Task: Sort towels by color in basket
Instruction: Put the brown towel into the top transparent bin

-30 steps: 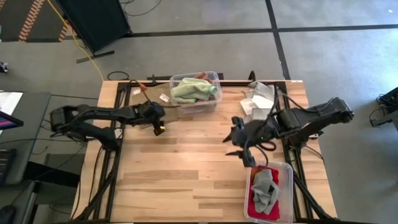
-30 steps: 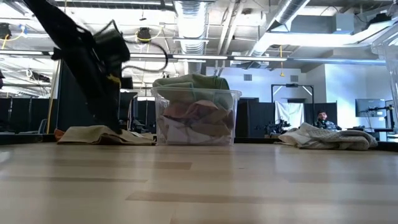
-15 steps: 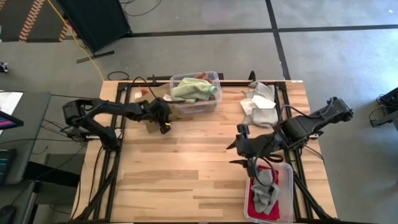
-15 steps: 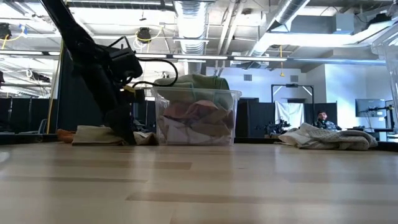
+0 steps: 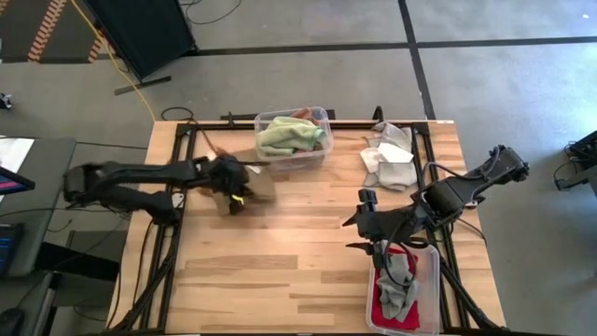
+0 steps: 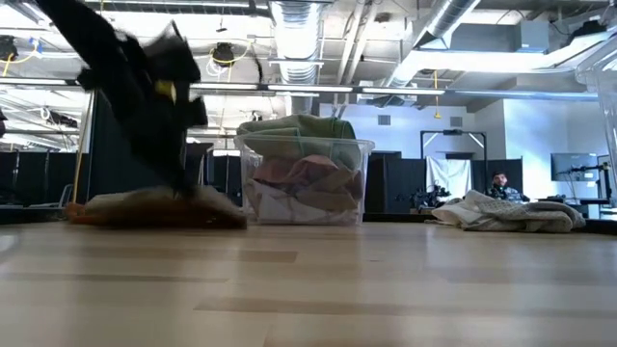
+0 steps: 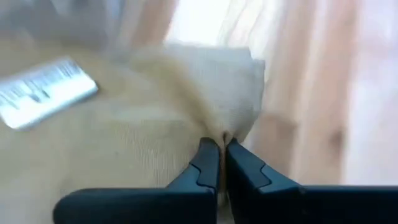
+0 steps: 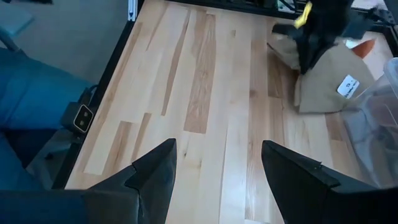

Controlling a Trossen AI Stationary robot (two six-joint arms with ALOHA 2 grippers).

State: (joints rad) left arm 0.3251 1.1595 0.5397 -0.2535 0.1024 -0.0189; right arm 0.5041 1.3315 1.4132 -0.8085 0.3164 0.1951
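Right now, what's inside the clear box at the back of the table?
The clear box holds a light green towel on top, with pinkish and white cloths showing through its side. Anything deeper is covered.

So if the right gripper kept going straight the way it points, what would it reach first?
Mostly bare table. The open right gripper points down at the boards, to one side of the tan towel that the left gripper is pinching. The table top looks like the first thing in line, though depth is hard to judge.

You have bare table point(image 5: 280, 252) open before the clear bin point(image 5: 294, 140); the left gripper point(image 5: 235, 199) and tan towel point(image 5: 256, 182) crowd its left front corner.
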